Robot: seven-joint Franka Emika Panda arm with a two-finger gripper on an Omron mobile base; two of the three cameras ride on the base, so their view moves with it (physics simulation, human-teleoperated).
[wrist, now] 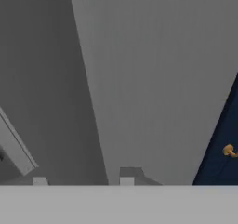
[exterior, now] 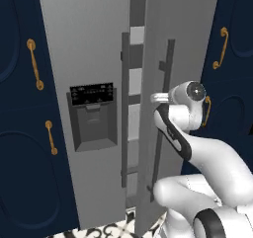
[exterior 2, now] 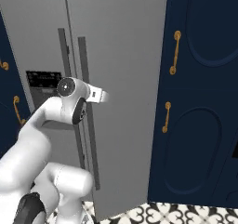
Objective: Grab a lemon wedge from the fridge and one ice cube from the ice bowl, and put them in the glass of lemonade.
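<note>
The fridge (exterior: 94, 108) stands between navy cupboards (exterior: 20, 133), directly ahead of the arm (exterior: 183, 133). In the left base view its left door carries the black dispenser panel (exterior: 92, 116), and its right door (exterior: 148, 133) stands ajar, leaving a narrow vertical gap through which pale shelf edges show. Two long dark handles (exterior: 125, 108) run vertically, one on each door, on either side of that gap. The wrist reaches in at the right door's handle (exterior: 163, 123), at about mid height; the gripper itself sits behind the wrist there, so contact with the handle cannot be confirmed. In the hand view the two fingertips (wrist: 126, 180) rise at the bottom edge, set well apart (the gap between them looks wide), close against a flat grey door surface (wrist: 153, 79); whether they clamp anything cannot be determined. In the right base view the wrist (exterior 2: 95, 95) crosses the right of the two handles (exterior 2: 88, 116). Four brass cupboard handles (exterior: 34, 64) are countable in the left base view.
</note>
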